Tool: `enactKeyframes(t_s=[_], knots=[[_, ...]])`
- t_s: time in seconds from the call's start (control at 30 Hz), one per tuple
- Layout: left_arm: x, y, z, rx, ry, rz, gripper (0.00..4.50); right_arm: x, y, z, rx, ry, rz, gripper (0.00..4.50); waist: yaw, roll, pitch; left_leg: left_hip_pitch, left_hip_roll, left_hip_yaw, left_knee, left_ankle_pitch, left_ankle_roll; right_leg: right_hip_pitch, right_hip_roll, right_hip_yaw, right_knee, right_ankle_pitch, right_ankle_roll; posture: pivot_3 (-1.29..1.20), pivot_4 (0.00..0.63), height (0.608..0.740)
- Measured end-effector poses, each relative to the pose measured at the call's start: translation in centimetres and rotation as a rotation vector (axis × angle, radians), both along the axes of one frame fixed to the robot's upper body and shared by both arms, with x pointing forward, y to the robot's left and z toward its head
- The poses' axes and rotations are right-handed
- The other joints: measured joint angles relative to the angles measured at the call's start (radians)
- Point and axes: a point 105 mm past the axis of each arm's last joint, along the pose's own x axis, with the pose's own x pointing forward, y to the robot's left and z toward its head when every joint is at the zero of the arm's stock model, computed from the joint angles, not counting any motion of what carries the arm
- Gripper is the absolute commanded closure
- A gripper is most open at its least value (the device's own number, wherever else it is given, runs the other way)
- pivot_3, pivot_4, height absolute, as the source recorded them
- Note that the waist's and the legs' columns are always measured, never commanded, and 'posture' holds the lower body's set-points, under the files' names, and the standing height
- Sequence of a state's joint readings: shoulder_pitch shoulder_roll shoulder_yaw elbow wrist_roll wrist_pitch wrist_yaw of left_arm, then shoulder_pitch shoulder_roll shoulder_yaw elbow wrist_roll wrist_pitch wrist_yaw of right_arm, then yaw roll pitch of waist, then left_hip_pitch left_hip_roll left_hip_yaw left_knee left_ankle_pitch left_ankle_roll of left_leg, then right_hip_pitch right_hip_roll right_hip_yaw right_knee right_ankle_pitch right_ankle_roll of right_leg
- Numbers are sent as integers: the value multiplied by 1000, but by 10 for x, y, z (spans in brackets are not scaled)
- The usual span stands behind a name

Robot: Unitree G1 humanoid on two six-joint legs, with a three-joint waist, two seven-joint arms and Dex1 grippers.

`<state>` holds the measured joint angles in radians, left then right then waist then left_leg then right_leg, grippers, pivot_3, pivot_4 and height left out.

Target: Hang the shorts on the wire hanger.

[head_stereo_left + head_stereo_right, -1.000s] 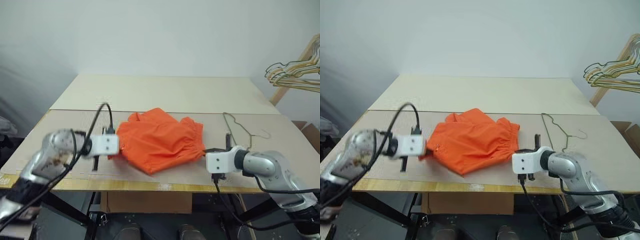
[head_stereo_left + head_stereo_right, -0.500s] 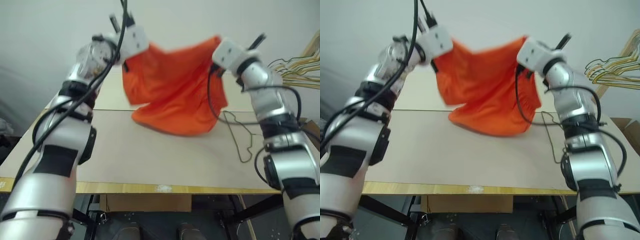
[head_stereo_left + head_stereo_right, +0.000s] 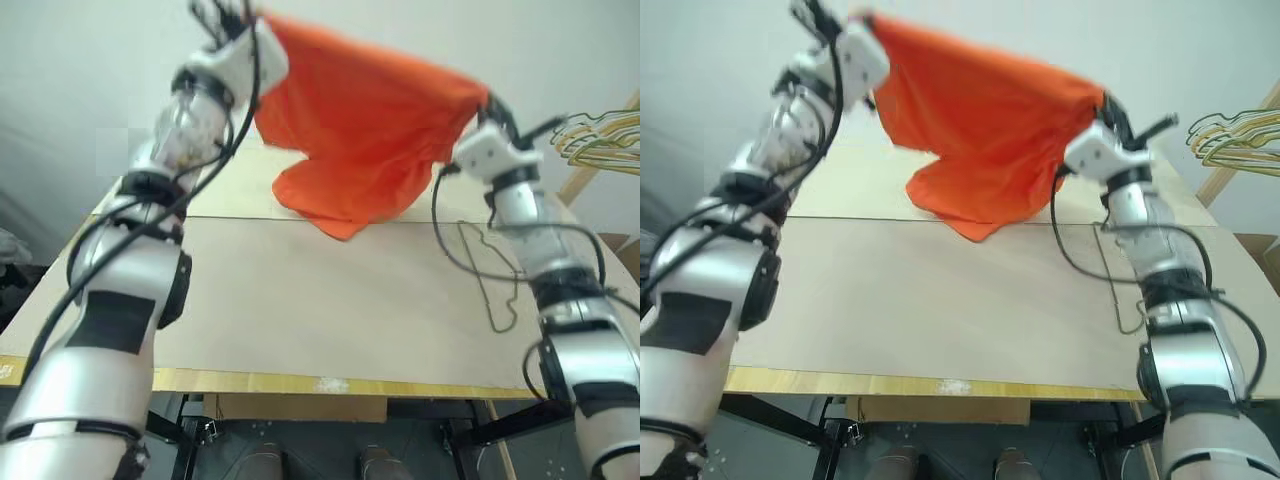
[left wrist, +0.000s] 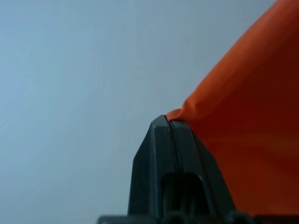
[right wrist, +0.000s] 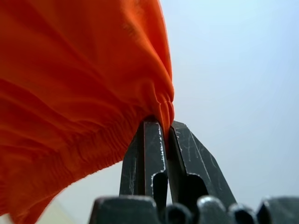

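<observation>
The orange shorts [image 3: 370,120] hang in the air above the far half of the table, stretched between my two raised arms, their lower edge drooping just above the tabletop. My left gripper [image 3: 238,18] is shut on one upper corner; in the left wrist view the cloth [image 4: 243,121] leaves the closed fingertips [image 4: 163,135]. My right gripper [image 3: 488,100] is shut on the gathered waistband [image 5: 140,107] at the other end. The wire hanger [image 3: 1108,285] lies flat on the table at the right, below my right arm.
The beige table [image 3: 300,310] has a light wooden front edge. A cluster of gold and dark wire hangers [image 3: 600,135] hangs on a wooden rack at the far right. A pale wall stands behind.
Both arms have lifted the shorts off the table, where they lay a second ago, and swung them up and forward. Over the last half second they rose further and spread wider.
</observation>
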<state>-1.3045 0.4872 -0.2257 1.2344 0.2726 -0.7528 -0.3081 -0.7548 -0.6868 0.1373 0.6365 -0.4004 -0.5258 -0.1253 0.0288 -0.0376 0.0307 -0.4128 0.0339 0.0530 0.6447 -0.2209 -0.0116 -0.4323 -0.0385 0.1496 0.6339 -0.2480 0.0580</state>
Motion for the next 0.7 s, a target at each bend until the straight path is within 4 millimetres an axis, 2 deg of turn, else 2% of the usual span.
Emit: enactKeyframes(t_s=[0.07,0.13,0.17,0.3,0.4,0.47,0.6,0.7], knots=[[-19,-1,-54,81,190,-181,4486,-18,6,-31,-63,109,86,4500,-11,0,0,1,0,-1,3,0,0,1,0,0,3,0,0,88,0,740],[-42,5,-89,145,330,-307,4486,-36,12,-52,-105,199,167,4500,-24,0,0,1,0,-2,7,0,1,2,0,0,7,0,0,88,0,740],[-54,8,-99,167,384,-362,4486,-45,15,-60,-124,242,203,4500,-36,0,0,1,1,-4,10,-1,3,3,0,-1,8,0,0,88,0,740],[-103,15,-105,267,562,-538,4486,-78,24,-87,-208,404,335,4500,-67,0,0,13,1,-6,18,-3,8,19,0,-2,13,1,2,86,0,740],[-130,21,-110,335,701,-605,4486,-94,26,-101,-267,516,403,4500,-76,-1,1,37,1,-5,18,-2,10,43,0,-2,10,-8,4,81,0,740],[-158,30,-120,436,829,-648,4486,-111,26,-113,-367,618,454,4500,-78,-1,1,45,2,-4,17,-2,10,50,0,-2,11,-9,1,79,0,740],[-207,51,-146,586,1122,-701,4486,-146,13,-149,-508,882,503,4500,-75,-1,1,43,3,-4,17,-2,10,47,0,-2,12,-11,0,75,0,740],[-227,51,-153,643,1187,-740,4486,-157,20,-153,-542,914,550,4500,-72,-2,1,42,3,-4,17,-2,11,46,0,-2,12,-11,0,70,0,740]])
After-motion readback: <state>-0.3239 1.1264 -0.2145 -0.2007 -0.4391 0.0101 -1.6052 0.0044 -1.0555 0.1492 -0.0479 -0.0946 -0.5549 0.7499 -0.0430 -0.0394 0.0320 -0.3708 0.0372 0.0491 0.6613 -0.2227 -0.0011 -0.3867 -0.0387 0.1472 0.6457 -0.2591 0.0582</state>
